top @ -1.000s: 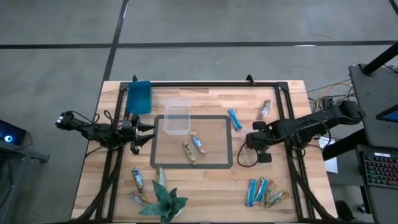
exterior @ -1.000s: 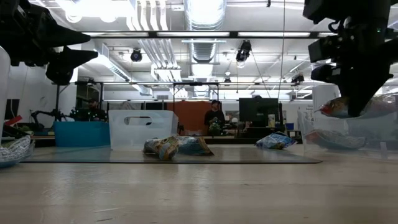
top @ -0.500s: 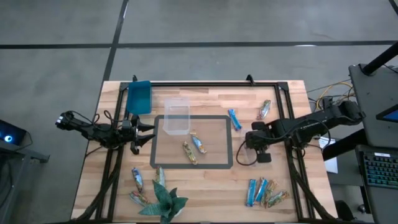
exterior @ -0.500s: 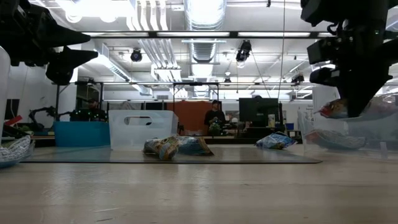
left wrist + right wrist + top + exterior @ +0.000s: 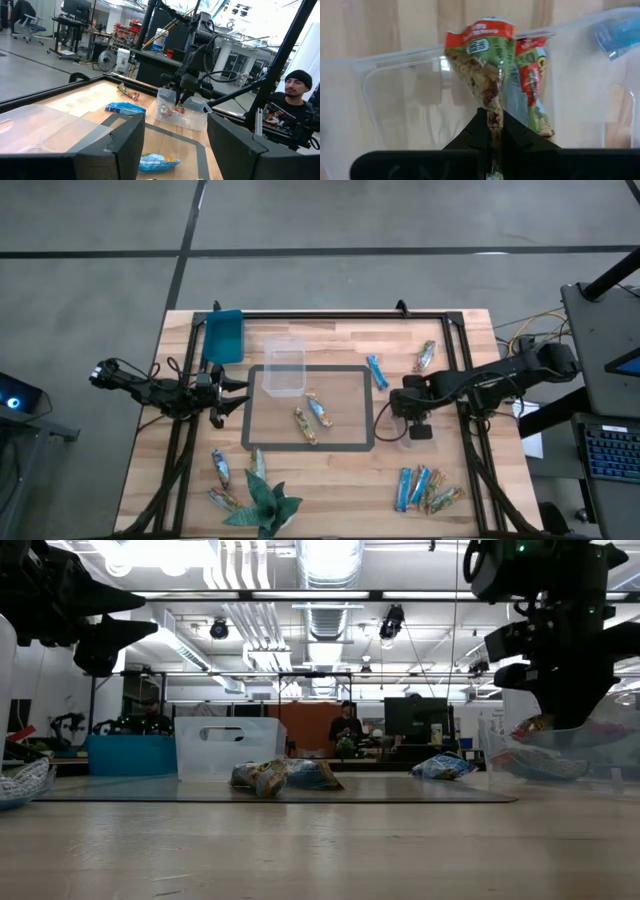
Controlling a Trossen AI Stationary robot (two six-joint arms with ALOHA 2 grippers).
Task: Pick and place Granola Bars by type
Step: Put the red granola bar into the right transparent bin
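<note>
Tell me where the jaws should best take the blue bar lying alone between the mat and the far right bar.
Probably across the narrow middle of the blue bar, coming straight down from above. It lies flat on the table, long axis slightly angled, with bare wood on both long sides, so jaws turned crosswise to it should fit. The right gripper, now shut on a brown bar, is nearest.

Light wooden butcher-block table (image 5: 330,480) carries shiny-wrapped granola bars (image 5: 424,487) at five o'clock, blue plastic bin (image 5: 223,335) at eleven, clear plastic tub (image 5: 284,367) near centre.
</note>
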